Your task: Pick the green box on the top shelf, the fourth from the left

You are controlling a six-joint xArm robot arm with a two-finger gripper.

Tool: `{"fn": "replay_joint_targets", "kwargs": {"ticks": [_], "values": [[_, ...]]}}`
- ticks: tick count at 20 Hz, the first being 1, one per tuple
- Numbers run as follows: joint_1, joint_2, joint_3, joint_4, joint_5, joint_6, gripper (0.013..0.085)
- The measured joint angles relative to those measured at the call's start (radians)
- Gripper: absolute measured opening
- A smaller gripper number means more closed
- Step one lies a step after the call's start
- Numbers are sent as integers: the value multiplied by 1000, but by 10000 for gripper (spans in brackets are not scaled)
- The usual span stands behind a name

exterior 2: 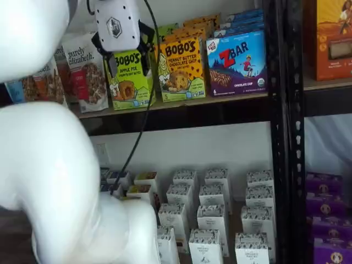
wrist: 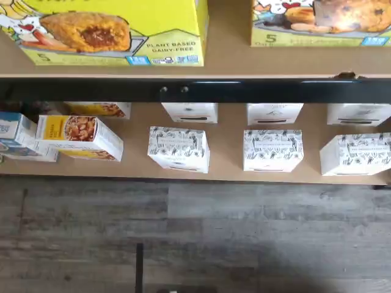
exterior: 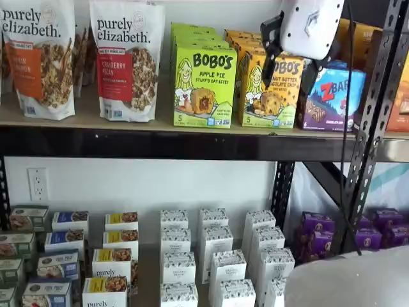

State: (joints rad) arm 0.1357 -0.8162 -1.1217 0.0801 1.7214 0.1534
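Observation:
The green box (exterior: 204, 86) stands upright on the top shelf (exterior: 128, 131), a lime carton reading "BOBO'S Apple Pie", with more of its kind behind it. It also shows in a shelf view (exterior 2: 130, 82) and, seen from above, in the wrist view (wrist: 116, 30). My gripper (exterior 2: 128, 65) hangs in front of the shelf at the box's height, apart from it. Its two black fingers stand open with a plain gap, through which the green box's front shows. In a shelf view the gripper (exterior: 291, 67) appears before the yellow carton instead. Nothing is held.
A yellow-orange Bobo's box (exterior 2: 181, 69) and a blue ZBar box (exterior 2: 236, 58) stand right of the green one, granola bags (exterior: 128, 57) to its left. White cartons (exterior: 214, 256) fill the lower shelf. A black upright (exterior 2: 280, 110) rises at the right. A cable (exterior 2: 144, 110) hangs from the gripper.

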Motion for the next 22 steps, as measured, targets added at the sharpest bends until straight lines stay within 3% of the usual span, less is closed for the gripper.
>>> {"fn": "replay_joint_targets", "kwargs": {"ticks": [2,7,11,17,22], "values": [[6,0,7,2,-27,5,850],[65,17,2,-63,-46,52,850],[56,18,10,-29,-80,47,850],[115,24,23,-97,-150,95,850],[133,53,10,-103,-187,113,850]]}}
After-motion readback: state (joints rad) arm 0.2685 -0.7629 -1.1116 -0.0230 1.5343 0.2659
